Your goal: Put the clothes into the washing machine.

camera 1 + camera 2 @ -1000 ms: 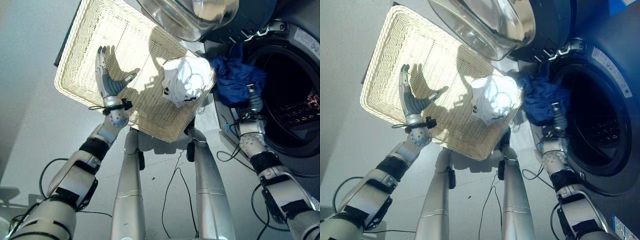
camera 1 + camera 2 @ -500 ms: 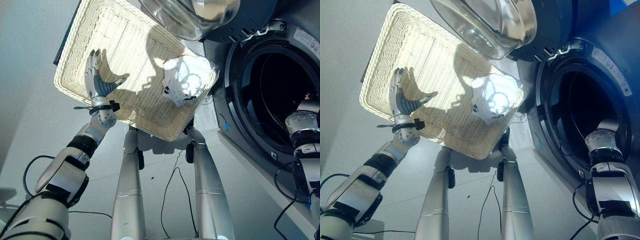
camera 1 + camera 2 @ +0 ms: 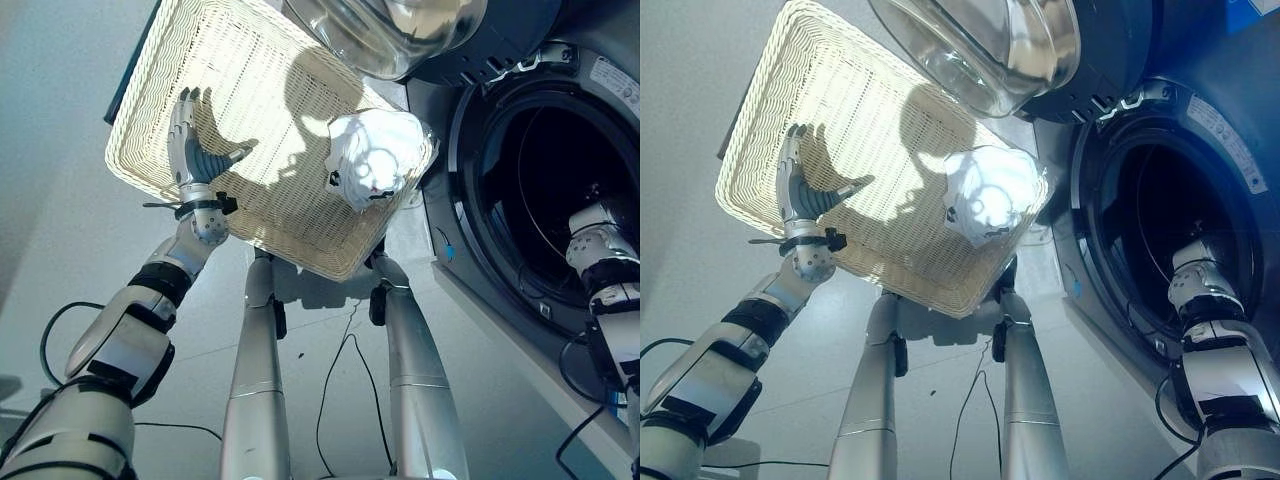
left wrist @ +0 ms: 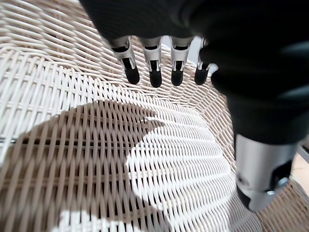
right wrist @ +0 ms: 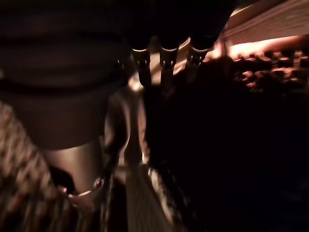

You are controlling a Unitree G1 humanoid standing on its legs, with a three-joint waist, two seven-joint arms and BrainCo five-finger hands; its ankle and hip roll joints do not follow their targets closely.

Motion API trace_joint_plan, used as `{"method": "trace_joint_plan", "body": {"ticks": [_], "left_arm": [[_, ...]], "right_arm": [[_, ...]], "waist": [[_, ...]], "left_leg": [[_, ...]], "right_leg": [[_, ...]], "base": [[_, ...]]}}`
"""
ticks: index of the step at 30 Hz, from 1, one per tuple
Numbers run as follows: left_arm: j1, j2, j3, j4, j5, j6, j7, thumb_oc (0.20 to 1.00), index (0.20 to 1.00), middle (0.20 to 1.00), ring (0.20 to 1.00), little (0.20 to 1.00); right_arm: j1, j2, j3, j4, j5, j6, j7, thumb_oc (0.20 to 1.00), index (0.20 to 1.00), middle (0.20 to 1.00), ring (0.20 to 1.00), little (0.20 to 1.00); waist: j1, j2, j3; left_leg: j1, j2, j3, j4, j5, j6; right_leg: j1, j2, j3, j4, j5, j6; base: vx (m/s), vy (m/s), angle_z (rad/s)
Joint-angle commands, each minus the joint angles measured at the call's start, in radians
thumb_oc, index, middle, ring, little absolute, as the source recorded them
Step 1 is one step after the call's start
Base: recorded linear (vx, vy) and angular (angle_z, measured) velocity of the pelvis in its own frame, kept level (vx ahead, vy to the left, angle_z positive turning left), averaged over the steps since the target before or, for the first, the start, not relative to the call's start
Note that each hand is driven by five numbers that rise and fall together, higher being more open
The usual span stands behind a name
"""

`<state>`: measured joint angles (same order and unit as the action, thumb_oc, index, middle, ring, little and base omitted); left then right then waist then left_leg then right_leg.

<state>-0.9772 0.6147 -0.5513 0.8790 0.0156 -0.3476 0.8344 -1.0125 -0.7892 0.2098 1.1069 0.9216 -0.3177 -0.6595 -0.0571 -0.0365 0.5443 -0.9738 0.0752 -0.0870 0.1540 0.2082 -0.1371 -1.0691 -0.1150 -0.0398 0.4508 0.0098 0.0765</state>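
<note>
Right arm reaches into the washing machine (image 3: 530,190); white garment (image 3: 372,158) lies in the wicker basket (image 3: 150,120).

The left hand (image 3: 190,150) hovers over the basket's near-left part, fingers straight and spread, as its wrist view confirms. The right wrist view shows the right hand (image 5: 164,60) inside the dark drum (image 5: 270,58), fingers extended, holding nothing I can make out. A second ago this hand held a blue garment at the door opening; the white one has not moved.

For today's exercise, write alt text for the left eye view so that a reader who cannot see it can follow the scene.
A white garment lies in a cream wicker basket beside a washing machine whose door stands open. The robot's left hand hovers open over the basket, while its right arm reaches into the dark drum.
</note>
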Motion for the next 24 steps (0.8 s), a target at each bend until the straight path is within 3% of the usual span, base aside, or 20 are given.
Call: {"method": "trace_joint_plan", "body": {"ticks": [1, 6, 14, 24], "left_arm": [[-0.037, -0.023, 0.017, 0.013, -0.055, -0.048, -0.017, 1.000, 1.000, 1.000, 1.000, 1.000], [-0.054, -0.044, 0.049, 0.034, -0.120, -0.064, -0.035, 1.000, 1.000, 1.000, 1.000, 1.000], [-0.002, -0.097, 0.139, 0.011, -0.232, -0.098, -0.031, 1.000, 1.000, 1.000, 1.000, 1.000], [0.045, -0.134, 0.202, -0.019, -0.239, -0.119, -0.003, 1.000, 1.000, 1.000, 1.000, 1.000]], "right_arm": [[0.022, -0.052, 0.028, 0.007, -0.058, -0.018, 0.014, 1.000, 1.000, 1.000, 1.000, 1.000], [0.037, 0.015, 0.037, -0.021, -0.107, -0.030, 0.056, 1.000, 1.000, 1.000, 1.000, 1.000], [0.177, 0.172, 0.076, -0.254, -0.320, -0.018, 0.079, 1.000, 1.000, 1.000, 1.000, 1.000], [0.288, 0.261, 0.148, -0.503, -0.538, -0.017, 0.041, 1.000, 1.000, 1.000, 1.000, 1.000]], "waist": [[0.013, -0.020, -0.024], [0.006, -0.008, -0.024], [-0.009, 0.005, -0.024], [-0.027, 0.006, -0.024]], "left_leg": [[-0.013, -0.092, 0.031, 0.125, -0.128, 0.043], [-0.028, -0.092, 0.043, 0.116, -0.119, 0.042], [-0.022, -0.087, 0.066, 0.107, -0.119, 0.036], [-0.023, -0.081, 0.088, 0.095, -0.101, 0.030]], "right_leg": [[0.056, 0.047, -0.064, -0.215, 0.189, 0.075], [0.033, 0.043, -0.058, -0.213, 0.191, 0.074], [0.024, 0.053, -0.036, -0.198, 0.167, 0.064], [0.017, 0.061, -0.021, -0.194, 0.158, 0.054]], "base": [[0.00, 0.000, 0.00], [0.00, 0.034, 0.01], [-0.01, 0.053, -0.01], [-0.01, 0.039, -0.02]]}}
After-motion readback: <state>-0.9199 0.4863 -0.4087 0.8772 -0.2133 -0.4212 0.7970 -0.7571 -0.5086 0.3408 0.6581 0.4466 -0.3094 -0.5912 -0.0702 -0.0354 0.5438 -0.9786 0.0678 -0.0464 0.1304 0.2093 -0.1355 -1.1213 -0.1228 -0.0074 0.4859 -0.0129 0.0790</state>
